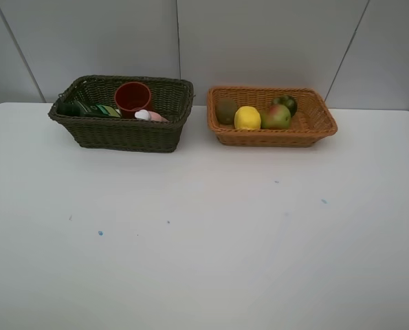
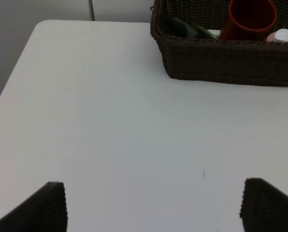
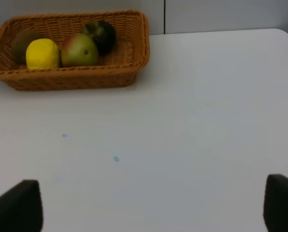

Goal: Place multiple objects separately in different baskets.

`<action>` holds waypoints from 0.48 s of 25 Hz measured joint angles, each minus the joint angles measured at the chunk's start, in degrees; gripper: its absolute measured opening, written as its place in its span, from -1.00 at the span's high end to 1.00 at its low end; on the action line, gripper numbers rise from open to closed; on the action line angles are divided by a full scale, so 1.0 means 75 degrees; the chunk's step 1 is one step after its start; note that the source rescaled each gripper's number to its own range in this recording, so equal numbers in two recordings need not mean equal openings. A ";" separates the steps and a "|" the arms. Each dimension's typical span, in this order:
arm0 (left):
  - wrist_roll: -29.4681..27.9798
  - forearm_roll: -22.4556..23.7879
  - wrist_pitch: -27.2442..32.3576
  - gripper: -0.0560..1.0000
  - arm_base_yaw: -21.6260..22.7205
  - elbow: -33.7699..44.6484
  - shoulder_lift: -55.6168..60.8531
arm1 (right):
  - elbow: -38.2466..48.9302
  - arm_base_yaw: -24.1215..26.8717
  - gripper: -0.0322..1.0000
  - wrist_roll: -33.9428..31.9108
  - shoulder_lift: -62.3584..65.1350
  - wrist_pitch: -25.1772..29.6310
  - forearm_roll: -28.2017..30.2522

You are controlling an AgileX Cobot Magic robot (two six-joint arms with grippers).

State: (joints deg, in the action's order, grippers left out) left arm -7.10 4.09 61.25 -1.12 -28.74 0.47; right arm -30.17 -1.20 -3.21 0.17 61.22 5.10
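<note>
The dark olive-brown basket [image 1: 125, 134] stands at the back left and holds a red cup [image 1: 133, 97], a dark green bottle [image 1: 94, 108] and a pink bottle [image 1: 151, 116]. The white marker is not visible. The orange-tan basket [image 1: 273, 136] at the back right holds a kiwi [image 1: 225, 110], a lemon [image 1: 247, 118], a pear [image 1: 276, 117] and a dark green fruit [image 1: 285, 103]. Neither arm shows in the high view. My left gripper [image 2: 153, 205] and right gripper [image 3: 153, 205] are open and empty above bare table, well short of the baskets [image 2: 221, 60] [image 3: 71, 77].
The white table [image 1: 204, 234] has a few small blue specks. A grey panelled wall stands right behind the baskets. The table's left edge and corner show in the left wrist view [image 2: 18, 72].
</note>
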 joint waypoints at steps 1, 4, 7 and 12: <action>0.0000 0.0000 0.0000 -0.86 0.0000 0.0000 0.0000 | 0.0000 0.0000 -1.00 0.0000 0.0000 0.0000 0.0000; 0.0000 0.0000 0.0000 -0.86 0.0000 0.0000 0.0000 | 0.0000 0.0000 -1.00 0.0000 0.0000 0.0000 0.0000; 0.0000 0.0000 0.0000 -0.86 0.0000 0.0000 0.0000 | 0.0000 0.0000 -1.00 0.0000 0.0000 0.0000 0.0000; 0.0000 0.0000 0.0000 -0.86 0.0000 0.0000 0.0000 | 0.0000 0.0000 -1.00 0.0000 0.0000 0.0000 0.0000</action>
State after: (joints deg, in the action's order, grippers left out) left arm -7.10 4.09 61.25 -1.12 -28.74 0.47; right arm -30.17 -1.20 -3.21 0.17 61.22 5.10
